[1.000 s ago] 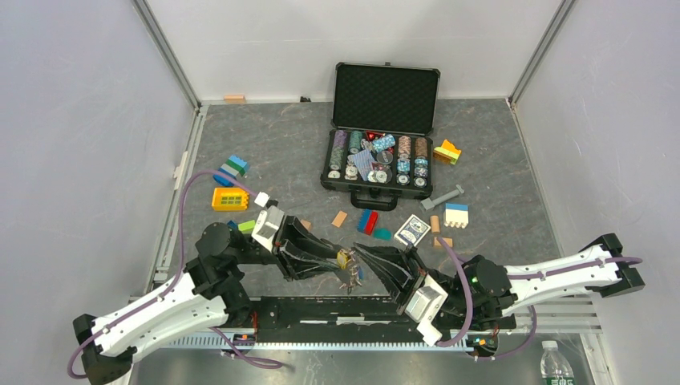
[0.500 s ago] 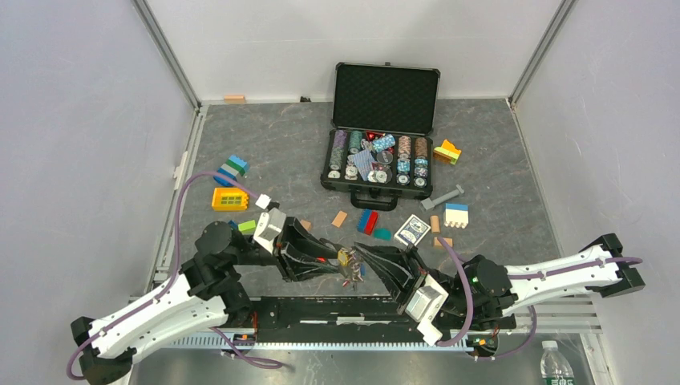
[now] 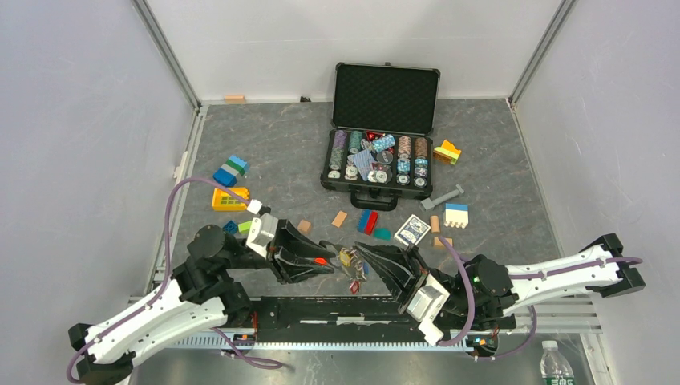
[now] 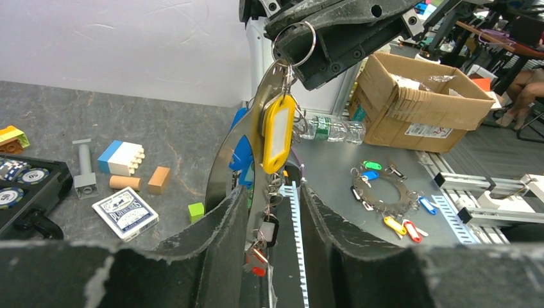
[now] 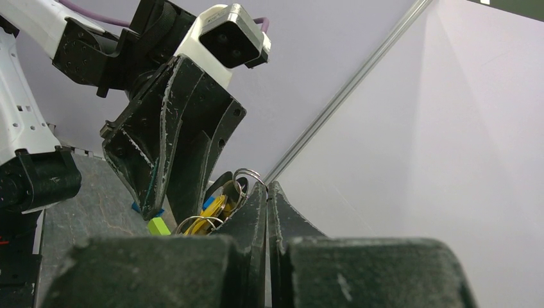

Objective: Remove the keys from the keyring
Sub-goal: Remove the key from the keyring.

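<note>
**Left gripper stays at the bunch, right pinches the ring**

Since 1 s ago the left gripper (image 3: 325, 261) has barely moved; its tips are still at the keys (image 3: 350, 262). Right arm hasn't shifted.

Left gripper: fingers (image 4: 224, 218) part-spread, w/ a clear gap. In the left wrist view the lower end of the bunch hangs into that gap, incl. a red tag (image 4: 256, 269) at the bottom. Can't tell if either finger touches it.

Right gripper: fingers pressed together, pinching the keyring (image 4: 313, 40) at the tips. The ring stands up over the fingertips in both wrist views. The keys dangle from it above the near table edge, between the two grippers. A yellow tag (image 4: 277, 131) faces the left cam, w/ a blue one behind it and a flat silver strip (image 4: 234, 160) alongside.

Writing:
- Yellow tag's window is blank.
- Card pack (image 4: 125, 215) on the mat shows a patterned back, no legible text.
- Carton (image 4: 417, 96) off the table has a white label, print too small to read.
- Water bottle (image 4: 327, 128) beside it has a green-banded label, unreadable.
</note>
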`<state>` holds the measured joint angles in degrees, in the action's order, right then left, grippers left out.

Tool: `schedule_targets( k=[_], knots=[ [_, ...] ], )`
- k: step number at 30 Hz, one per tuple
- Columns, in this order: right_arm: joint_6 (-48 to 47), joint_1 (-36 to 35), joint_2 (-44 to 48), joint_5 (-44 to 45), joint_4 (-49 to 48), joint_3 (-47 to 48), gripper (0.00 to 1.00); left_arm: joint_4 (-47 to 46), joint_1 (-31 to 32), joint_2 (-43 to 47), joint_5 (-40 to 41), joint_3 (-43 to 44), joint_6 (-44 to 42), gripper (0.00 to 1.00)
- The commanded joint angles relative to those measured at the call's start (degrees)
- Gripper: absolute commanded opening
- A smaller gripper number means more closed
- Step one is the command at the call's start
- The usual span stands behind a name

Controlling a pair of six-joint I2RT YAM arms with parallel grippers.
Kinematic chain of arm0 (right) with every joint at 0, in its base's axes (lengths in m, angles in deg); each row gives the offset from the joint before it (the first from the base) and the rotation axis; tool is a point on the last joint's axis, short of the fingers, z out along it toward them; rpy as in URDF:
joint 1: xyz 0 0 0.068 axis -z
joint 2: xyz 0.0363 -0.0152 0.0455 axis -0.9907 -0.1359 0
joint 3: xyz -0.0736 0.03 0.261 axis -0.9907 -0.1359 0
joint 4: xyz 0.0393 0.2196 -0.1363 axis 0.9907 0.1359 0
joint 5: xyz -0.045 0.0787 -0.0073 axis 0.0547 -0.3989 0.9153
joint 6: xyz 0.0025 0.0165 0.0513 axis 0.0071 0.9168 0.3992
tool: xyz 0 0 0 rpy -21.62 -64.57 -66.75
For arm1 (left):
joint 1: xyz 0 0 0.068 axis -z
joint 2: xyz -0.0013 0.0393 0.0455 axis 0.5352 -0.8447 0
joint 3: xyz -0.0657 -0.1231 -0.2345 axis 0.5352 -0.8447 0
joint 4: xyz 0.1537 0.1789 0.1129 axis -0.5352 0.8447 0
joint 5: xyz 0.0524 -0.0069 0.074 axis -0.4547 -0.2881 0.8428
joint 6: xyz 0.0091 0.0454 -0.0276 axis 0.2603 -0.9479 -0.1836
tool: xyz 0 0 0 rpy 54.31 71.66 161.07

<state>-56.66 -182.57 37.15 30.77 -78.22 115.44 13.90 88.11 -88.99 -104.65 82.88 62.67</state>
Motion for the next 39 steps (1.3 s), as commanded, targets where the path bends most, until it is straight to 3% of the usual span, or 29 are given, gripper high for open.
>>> schedule_targets(
  k=[1, 7, 25, 39],
  knots=[
    [-0.5, 0.0, 0.9, 0.5, -3.6, 0.1, 0.0, -4.2, 0.1, -1.1, -1.8, 1.1, -0.7, 0.41],
    [-0.4, -0.1, 0.9, 0.5, -3.7, 0.2, 0.0, -8.7, 0.1, -2.7, -4.1, -0.1, 1.8, 0.36],
    [-0.3, -0.1, 1.2, 0.0, -3.6, 0.4, 0.0, -10.4, 0.1, -6.7, -6.0, -2.4, 3.0, 0.36],
    [0.0, -0.1, 1.0, -0.5, -3.7, 0.2, 0.0, -18.3, 0.2, -8.1, -6.3, -3.5, 5.0, 0.37]
  ],
)
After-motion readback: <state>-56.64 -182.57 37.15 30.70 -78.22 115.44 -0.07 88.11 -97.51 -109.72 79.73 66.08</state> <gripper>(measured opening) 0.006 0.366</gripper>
